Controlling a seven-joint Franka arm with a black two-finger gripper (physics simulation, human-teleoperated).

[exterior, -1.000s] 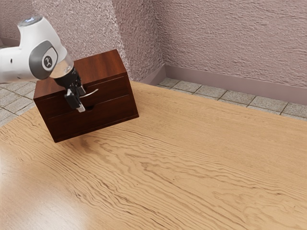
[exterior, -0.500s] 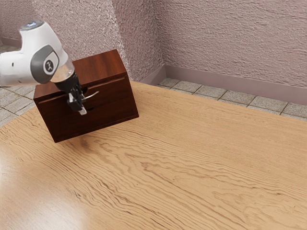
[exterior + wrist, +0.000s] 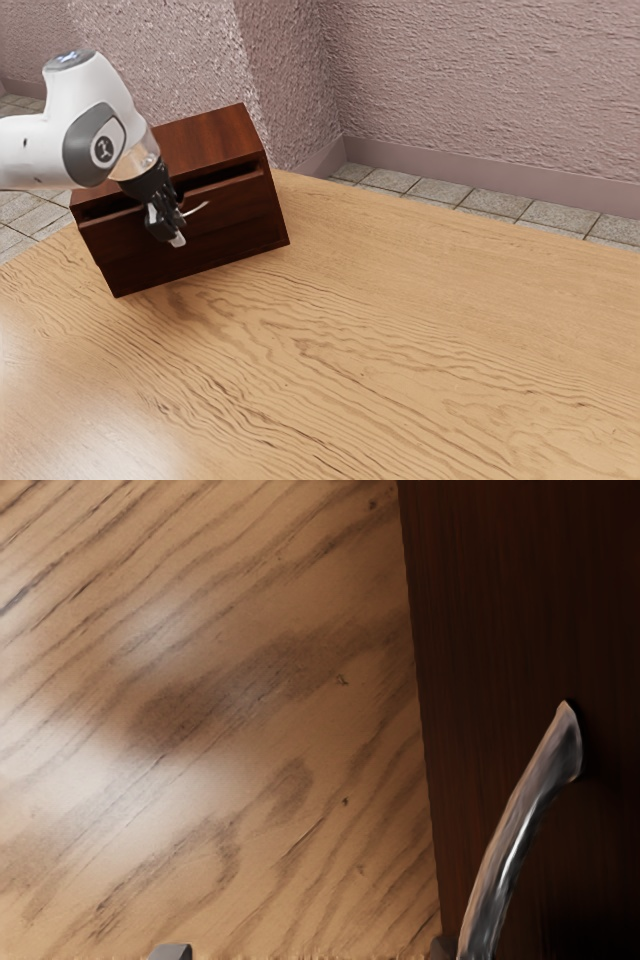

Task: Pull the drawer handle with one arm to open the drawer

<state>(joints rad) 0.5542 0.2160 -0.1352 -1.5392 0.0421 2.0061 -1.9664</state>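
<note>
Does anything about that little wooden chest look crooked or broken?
Only the top drawer: it juts slightly from the chest, leaving a dark gap along its upper edge. The pincer sits at its metal handle, so it looks pulled open, not damaged.

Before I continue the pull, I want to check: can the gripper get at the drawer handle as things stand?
Probably yes. The gripper is right at the handle on the drawer front, and nothing stands between them.
</note>
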